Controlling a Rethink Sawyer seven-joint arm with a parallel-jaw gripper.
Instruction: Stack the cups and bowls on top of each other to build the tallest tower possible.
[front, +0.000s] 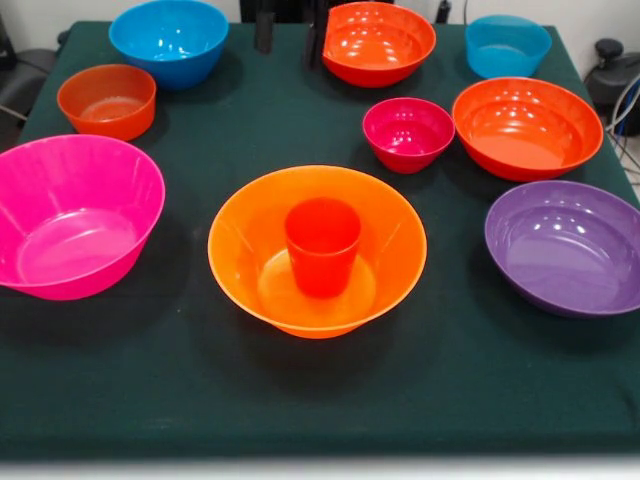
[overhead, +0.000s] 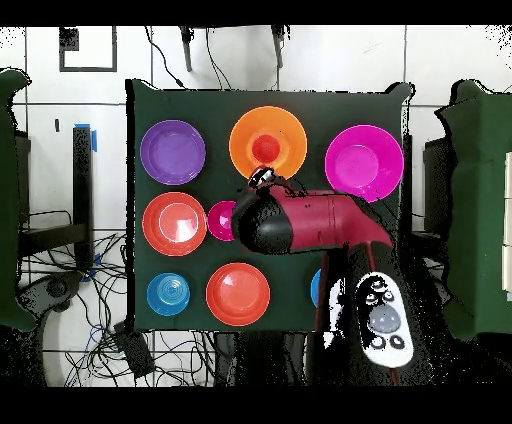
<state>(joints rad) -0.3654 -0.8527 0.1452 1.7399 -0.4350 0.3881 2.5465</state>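
Orange-red and translucent, the small plastic tumbler (front: 322, 245) stands upright in the middle of the large yellow-orange flared plastic bowl (front: 245, 235), which makes the base of the tower at the centre of the dark green tablecloth (front: 300, 400). So we judge that the first step is done, and the pile has two pieces now.

In the front view, taking this base as the clock centre, the large pink flared bowl (front: 75, 215) sits at nine o'clock, the small magenta bowl (front: 407, 133) at about one o'clock, the glossy purple bowl (front: 565, 245) at three o'clock. Farther off we see two orange-red bowls (front: 527, 127), a squat orange bowl (front: 106, 100) and two blue bowls (front: 169, 40).

In the overhead view the red and black arm (overhead: 300, 222) hangs over the cloth, its gripper (overhead: 262, 178) just beside the base bowl. The hand is open, and we see nothing in it.

We think the next move calls for a small vessel, perhaps the magenta bowl, placed level over the tumbler's narrow rim, because a tilted one may slide off.
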